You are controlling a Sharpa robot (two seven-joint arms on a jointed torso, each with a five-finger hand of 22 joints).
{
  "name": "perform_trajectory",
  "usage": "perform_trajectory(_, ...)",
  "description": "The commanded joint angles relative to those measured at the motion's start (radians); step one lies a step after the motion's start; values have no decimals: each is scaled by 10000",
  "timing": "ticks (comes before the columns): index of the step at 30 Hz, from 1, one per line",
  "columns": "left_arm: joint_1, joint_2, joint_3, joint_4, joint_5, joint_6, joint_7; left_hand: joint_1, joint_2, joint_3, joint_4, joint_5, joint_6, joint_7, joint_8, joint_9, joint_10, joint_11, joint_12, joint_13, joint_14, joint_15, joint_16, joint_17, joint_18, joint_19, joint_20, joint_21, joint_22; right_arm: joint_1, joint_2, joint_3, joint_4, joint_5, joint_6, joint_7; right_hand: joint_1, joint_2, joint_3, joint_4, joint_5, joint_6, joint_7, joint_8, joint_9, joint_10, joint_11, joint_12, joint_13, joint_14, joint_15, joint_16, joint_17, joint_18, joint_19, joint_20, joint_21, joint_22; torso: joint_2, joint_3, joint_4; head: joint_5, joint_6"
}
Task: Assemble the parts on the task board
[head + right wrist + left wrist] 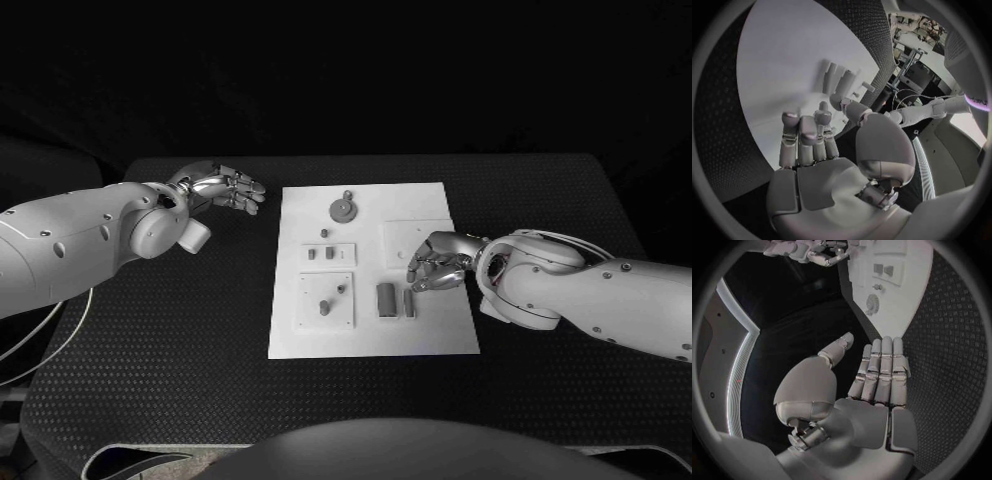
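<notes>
White rectangular task board [369,335] lies flat in the middle of the black textured tabletop [173,380], long axis running away from the robot. Grey parts on it: a round disc-shaped part with a short stem [343,208] near the far end; two small upright blocks [320,253] mid-board on the left half; a raised square plate with small pegs [327,300] nearer the robot; a grey cylinder [387,299] with a thinner grey bar [410,303] just beside it, both with long axis along the board's length.

Right hand [437,262] is over the board's right half, fingers curled downward, tips just beyond the cylinder and bar on their far-right side. The right wrist view shows the hand [817,145] with fingers bent toward the white board surface and the grey pieces [839,80] lying ahead of the fingertips; whether anything is pinched cannot be told — nothing is clearly held.

Left hand [224,190] hangs off the board's far-left corner, over bare tabletop, well apart from every part. In the left wrist view its fingers [882,370] are straight and side by side, thumb out, palm empty — open.

Judgement: the right hand is clearly the nearer to the cylinder and bar. A grasp would likely close across their short width, from the far-right side.
</notes>
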Motion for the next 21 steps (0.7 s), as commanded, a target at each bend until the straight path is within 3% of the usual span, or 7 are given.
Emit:
perform_trajectory(1,6,26,3,5,11,144,69,31,37,53,-18,66,-95,-3,48,-10,1,53,48,-11,38,17,-36,14,62,-42,-3,21,17,-35,84,0,-46,-611,-115,395,120,-14,-11,-59,-53,-383,332,-35,-17,-24,51,34,-15,-3,102,-49,-2,271,-52,-52,-53,40,0,0,6,-8,2)
perform_trajectory(11,5,32,3,0,10,154,68,32,40,55,-18,66,-97,-2,50,-11,0,53,48,-12,38,17,-39,19,62,-42,-3,22,17,-183,297,0,-260,-862,-46,394,478,230,-39,-156,-51,-201,297,75,-31,-35,24,64,-17,-16,91,-45,14,271,-74,-25,-60,64,3,-3,14,-2,2)
perform_trajectory(21,5,33,3,-1,10,158,64,30,42,56,-17,66,-98,-2,51,-13,0,53,48,-14,38,18,-43,24,62,-43,-2,22,18,-323,470,0,-432,-1179,-72,367,575,297,-84,-185,-47,-54,242,161,-23,-15,-27,76,-26,-10,53,-44,18,271,-78,-4,-57,80,2,-3,7,9,2)
